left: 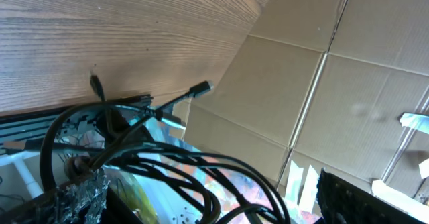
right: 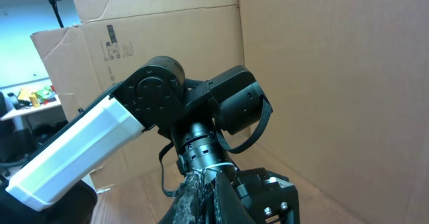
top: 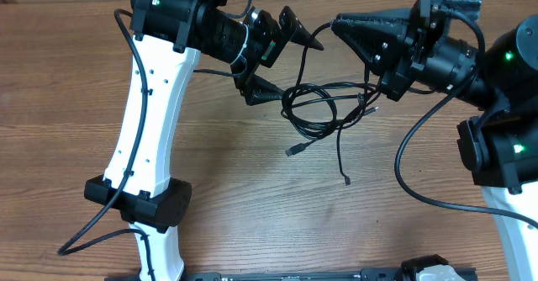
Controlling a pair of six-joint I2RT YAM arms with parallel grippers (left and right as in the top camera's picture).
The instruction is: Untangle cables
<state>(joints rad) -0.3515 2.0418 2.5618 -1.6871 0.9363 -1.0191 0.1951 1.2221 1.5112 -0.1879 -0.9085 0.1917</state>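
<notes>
The cables (top: pixel 322 106) are a loose tangle of thin black cords at the table's middle back. Two plug ends (top: pixel 294 151) (top: pixel 347 181) trail toward the front. My left gripper (top: pixel 277 55) is open wide, and the tangle's left side rests by its lower finger. In the left wrist view, cable loops (left: pixel 201 167) cross between the open fingers (left: pixel 208 210), and a silver plug (left: pixel 201 88) sticks out. My right gripper (top: pixel 336 22) points left, its fingers together on a cable strand (top: pixel 313 37). In the right wrist view the fingers (right: pixel 216 184) look pressed shut; the strand is hidden there.
The wooden table (top: pixel 252 197) stretches to the front. The left arm's white link (top: pixel 151 129) stands at the left and the right arm's black body (top: pixel 496 129) at the right. Cardboard walls (right: pixel 322 83) rise behind the table.
</notes>
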